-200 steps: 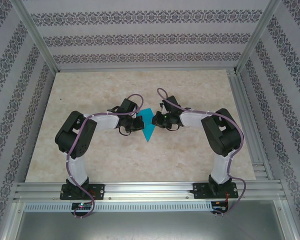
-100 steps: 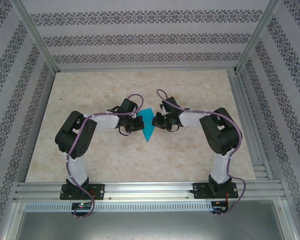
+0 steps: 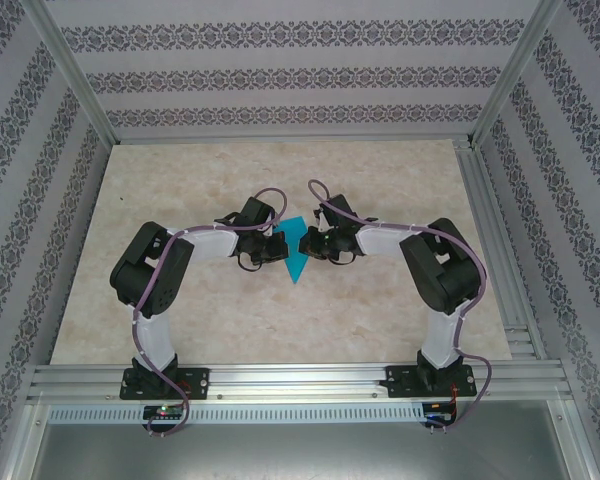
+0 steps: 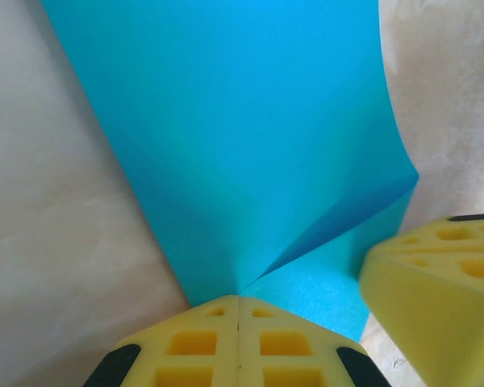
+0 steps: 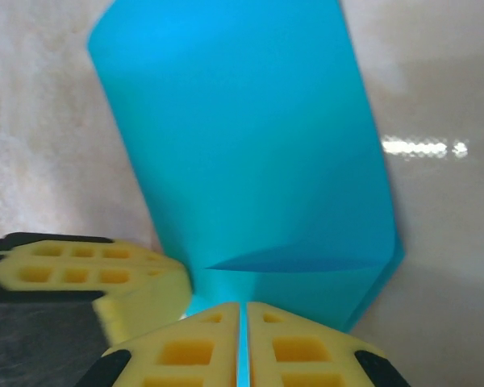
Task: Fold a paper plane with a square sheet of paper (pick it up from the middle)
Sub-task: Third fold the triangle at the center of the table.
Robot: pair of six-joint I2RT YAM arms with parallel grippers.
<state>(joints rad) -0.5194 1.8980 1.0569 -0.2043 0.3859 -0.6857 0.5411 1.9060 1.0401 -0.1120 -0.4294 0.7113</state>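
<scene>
Paper (image 3: 297,256) was in the middle of the top view, between the two claws, narrow and with its point toward the bottom of the frame. Whether it touched the table (image 3: 180,190) I could not tell. Left claw (image 4: 239,305) was closed on one edge of the paper. Right claw (image 5: 243,313) was slightly open at the opposite edge, with a thin blue line between its pads. Compared with one second before, the right claw had come a little to the left, nearer to the left claw, and the paper looked narrower. In my judgement the sheet was bending along its middle, so the centre crease was begun but not yet pressed flat.
</scene>
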